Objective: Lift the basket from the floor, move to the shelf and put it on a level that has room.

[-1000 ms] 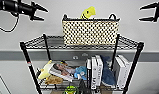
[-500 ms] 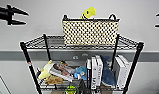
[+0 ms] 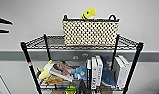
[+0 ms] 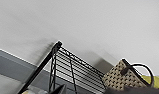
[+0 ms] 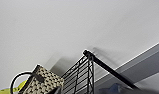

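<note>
1. Progress: the rectangular cream-and-dark woven basket with dark braided rim and two small loop handles (image 3: pixel 90 32) sits on the topmost black wire-grid level (image 3: pixel 45 43) of the tall black metal wire shelf (image 3: pixel 27 60). It stands upright, roughly mid-tier, with bare grid on both sides. Lift, carry and placement look done.
2. A yellow soft thing (image 3: pixel 88 13) pokes out above the basket rim; can't tell what it is.
3. Left gripper (image 3: pixel 2 25): two dark prongs at the head view's left edge, spread apart, holding nothing, well clear of the basket.
4. Right gripper: a dark sliver at the head view's right edge; spread open.
5. Wrist views: each looks up at a top corner post and grid, basket corner and handle nearby (image 4: pixel 125 76) (image 5: pixel 43 81). Nothing touches the basket.
6. The tier below holds upright white and dark books (image 3: pixel 95 72), a flat magazine (image 3: pixel 61 71) and soft toys.
7. Left to do: judging by this, only backing the arms away, if anything.
8. Versus the earlier frames: the basket is in the same spot; the dark arm shapes at both edges have retreated outward, the right one nearly gone from frame.
</note>
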Controlling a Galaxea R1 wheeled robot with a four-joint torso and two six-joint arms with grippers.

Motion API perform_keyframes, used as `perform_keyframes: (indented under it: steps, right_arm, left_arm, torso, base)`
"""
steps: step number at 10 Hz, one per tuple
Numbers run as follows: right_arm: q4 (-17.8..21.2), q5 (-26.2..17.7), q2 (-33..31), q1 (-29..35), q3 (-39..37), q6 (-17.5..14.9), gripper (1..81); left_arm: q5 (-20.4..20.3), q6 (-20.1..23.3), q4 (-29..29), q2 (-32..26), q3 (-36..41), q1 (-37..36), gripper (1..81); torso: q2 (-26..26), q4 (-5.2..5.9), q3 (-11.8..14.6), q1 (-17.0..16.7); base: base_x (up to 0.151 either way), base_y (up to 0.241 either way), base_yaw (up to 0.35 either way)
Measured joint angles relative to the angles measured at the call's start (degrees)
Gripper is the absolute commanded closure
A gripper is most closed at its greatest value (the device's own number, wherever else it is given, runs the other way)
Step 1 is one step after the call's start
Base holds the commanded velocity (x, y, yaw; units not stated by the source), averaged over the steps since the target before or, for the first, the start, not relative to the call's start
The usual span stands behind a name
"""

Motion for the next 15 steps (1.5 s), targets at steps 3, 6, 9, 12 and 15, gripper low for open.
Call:
perform_keyframes:
  steps: [3,6,9,12,15]
  right_arm:
    - [-2.4,-0.9,-1.0,-3.1,0.1,0.0,1.0]
    - [-5.4,-1.5,-2.8,-8.9,0.6,-0.1,1.0]
    - [-6.7,-0.7,-2.8,-18.3,0.3,-1.1,1.0]
    - [-7.3,0.7,-0.7,-28.0,-2.7,-3.2,1.0]
    - [-7.6,2.9,4.0,-37.1,-6.0,-5.5,1.0]
  left_arm:
    - [1.4,0.0,3.5,-2.9,0.6,4.8,1.0]
    - [1.3,0.0,5.3,-5.8,0.7,9.7,1.0]
    - [0.1,0.0,6.4,-7.5,0.7,16.2,1.0]
    - [-3.4,0.6,7.0,-8.0,0.8,24.5,1.0]
    - [-7.9,0.8,7.1,-7.2,2.7,32.8,1.0]
  torso:
    - [0.0,0.0,0.0,0.0]
    - [0.0,0.0,0.0,0.0]
    - [0.0,0.0,0.0,-0.1]
    - [0.0,0.0,0.0,-0.1]
    - [0.0,0.0,0.0,-0.1]
  base:
    - [0.0,0.0,0.0]
    - [0.0,0.0,0.0]
    - [0.0,0.0,0.0]
    - [0.0,0.0,0.0]
    - [0.0,0.0,0.0]
